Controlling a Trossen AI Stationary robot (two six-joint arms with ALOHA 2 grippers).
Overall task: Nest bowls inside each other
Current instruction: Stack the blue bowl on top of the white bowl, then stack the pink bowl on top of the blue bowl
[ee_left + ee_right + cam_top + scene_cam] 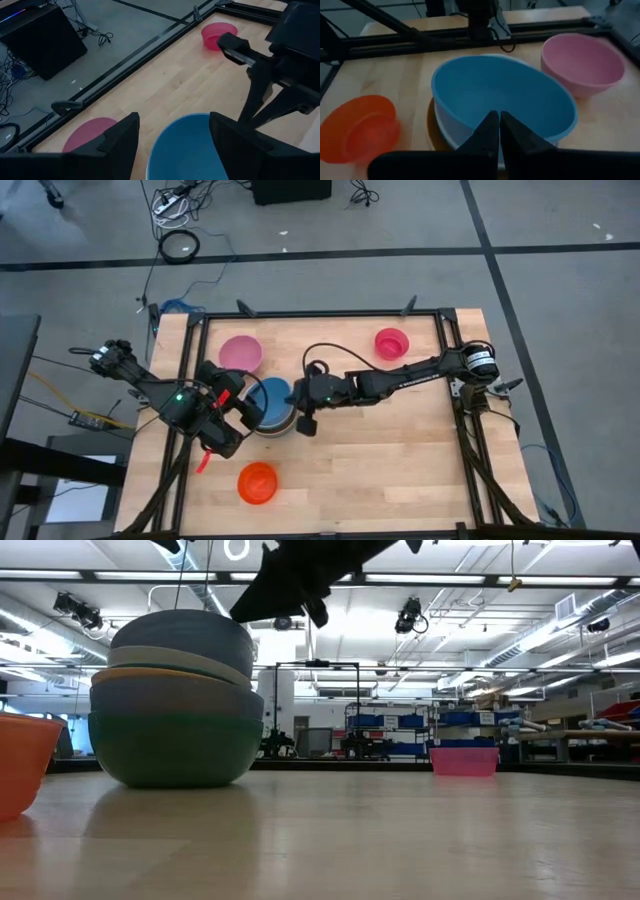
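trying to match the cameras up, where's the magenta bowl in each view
High view: magenta bowl near the far edge, right of centre.
Low view: small, far off at right.
Left wrist view: by the table frame, beyond the right arm.
Right wrist view: not in it.
Shared landmark: the blue bowl topping the stack.

One stack of bowls [270,406] topped blue, three loose bowls: pink [240,353], magenta [391,343], orange [257,482]
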